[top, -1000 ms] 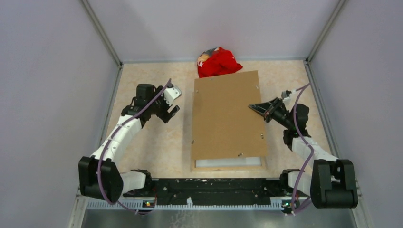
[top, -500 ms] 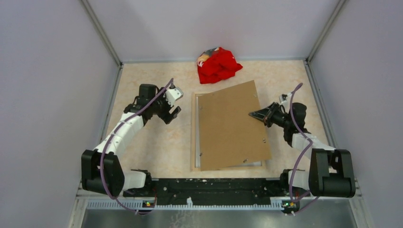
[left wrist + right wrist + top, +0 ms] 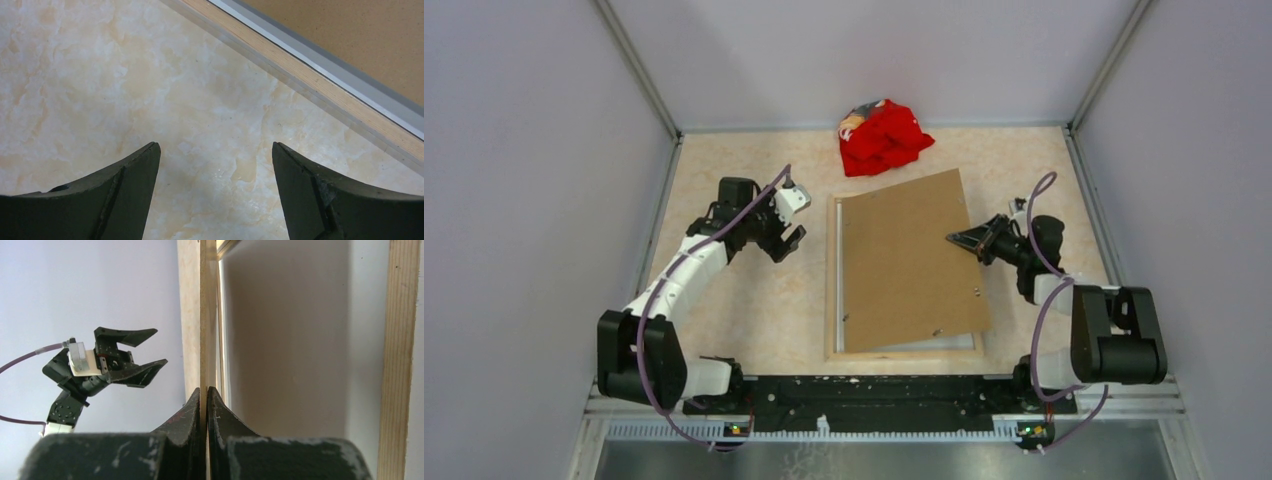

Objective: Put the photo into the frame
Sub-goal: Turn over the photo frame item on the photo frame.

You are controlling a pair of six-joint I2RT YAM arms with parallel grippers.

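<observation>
frame (image 3: pixel 904 352) first, lying flat in the middle of the table (image 3: pixel 744 300), near rail toward six o'clock and pale wood back turned up. over it sits the brown backing board (image 3: pixel 909 260), skewed and tipped, with its three o'clock edge raised and a pale strip showing beneath at the six o'clock end. the right gripper (image 3: pixel 953 238) is pinched tight on that raised edge, the thin board clamped between its fingers. at about ten o'clock of the frame the left gripper (image 3: pixel 795 218) hangs near the rail with its jaws spread wide and nothing in them. a crumpled red cloth (image 3: pixel 882 135) lies at twelve o'clock, past the frame's far end. the photo i can't pick out; the pale sheet under the board may be its white back, i can't tell. to my eye this is the closing step, getting the board back on. next it wants lowering into the frame, squaring to the rails and letting go
</observation>
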